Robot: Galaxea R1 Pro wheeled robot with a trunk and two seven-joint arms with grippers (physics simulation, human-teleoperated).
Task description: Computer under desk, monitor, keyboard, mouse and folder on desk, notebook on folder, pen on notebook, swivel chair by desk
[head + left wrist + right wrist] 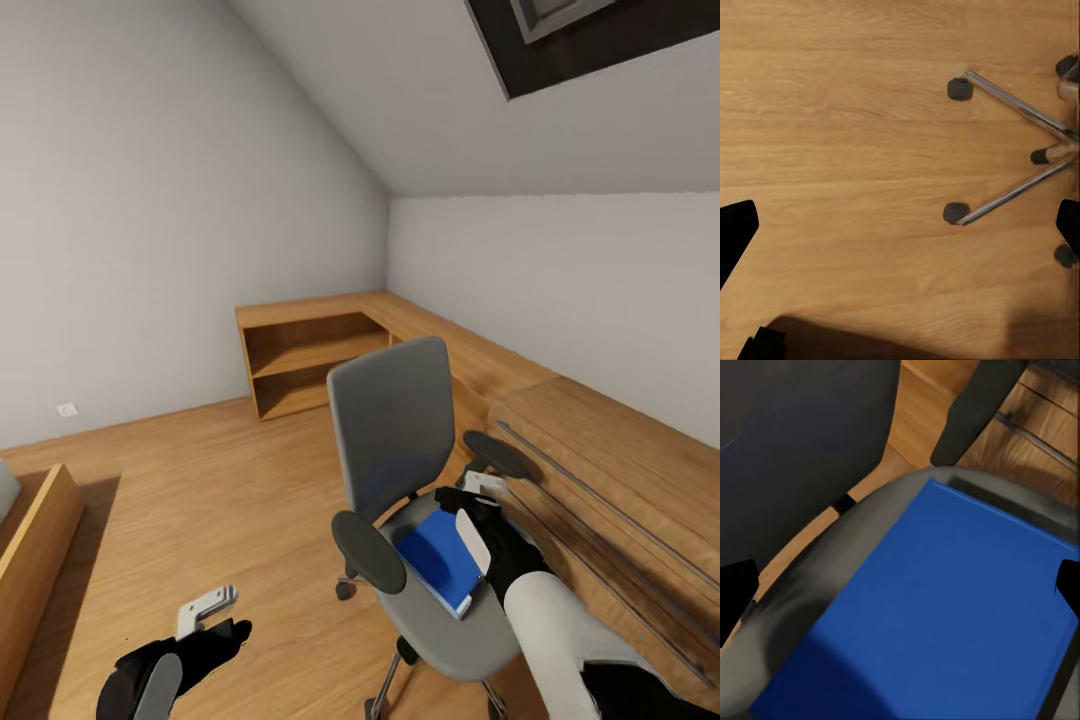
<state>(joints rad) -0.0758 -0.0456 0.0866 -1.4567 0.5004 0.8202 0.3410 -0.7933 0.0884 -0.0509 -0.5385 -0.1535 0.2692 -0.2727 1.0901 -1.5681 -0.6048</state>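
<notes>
The grey swivel chair [390, 430] stands on the wood floor in front of me, its seat turned toward me. The bright blue folder [435, 555] lies flat on the seat. My right gripper [478, 512] hangs open just above the folder's far right edge, near the right armrest [497, 455]. In the right wrist view the folder [945, 615] spreads wide between the fingers of the right gripper [900, 585], with the grey seat [810, 592] around it. My left gripper [215, 620] is open and empty over bare floor, left of the chair. The left wrist view looks at the chair's chrome legs [1016, 101].
A light oak low cabinet [300, 360] runs along the far wall and turns down the right side, close behind the chair [620, 470]. Another oak piece [35, 540] stands at the left edge. Open floor [200, 470] lies left of the chair.
</notes>
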